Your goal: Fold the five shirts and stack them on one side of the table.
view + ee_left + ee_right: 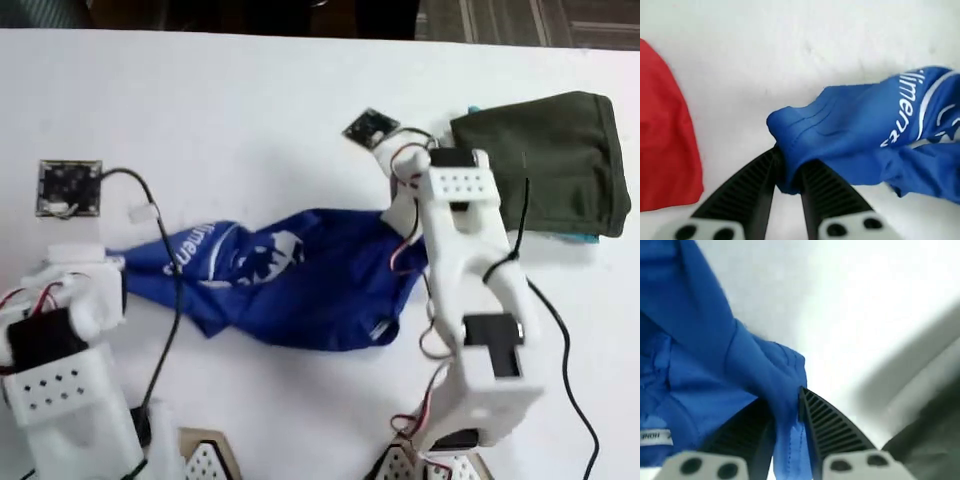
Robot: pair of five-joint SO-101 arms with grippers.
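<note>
A blue shirt (pixel 290 275) with white print lies stretched across the middle of the white table (pixel 240 90). My left gripper (pixel 789 172) is shut on one bunched edge of the blue shirt (pixel 840 130) at its left end. My right gripper (pixel 787 417) is shut on a fold of the blue shirt (pixel 715 355) at its right end, under the white arm (pixel 460 250) in the high view. A folded dark green shirt (pixel 545 160) rests at the table's right side. A red shirt (pixel 665 135) lies beside the left gripper.
A small black circuit board (pixel 70 188) with a cable sits at the left, and another black board (pixel 371 128) lies near the green shirt. Black cables (pixel 560 340) trail by the right arm. Something teal (pixel 580 237) peeks from under the green shirt.
</note>
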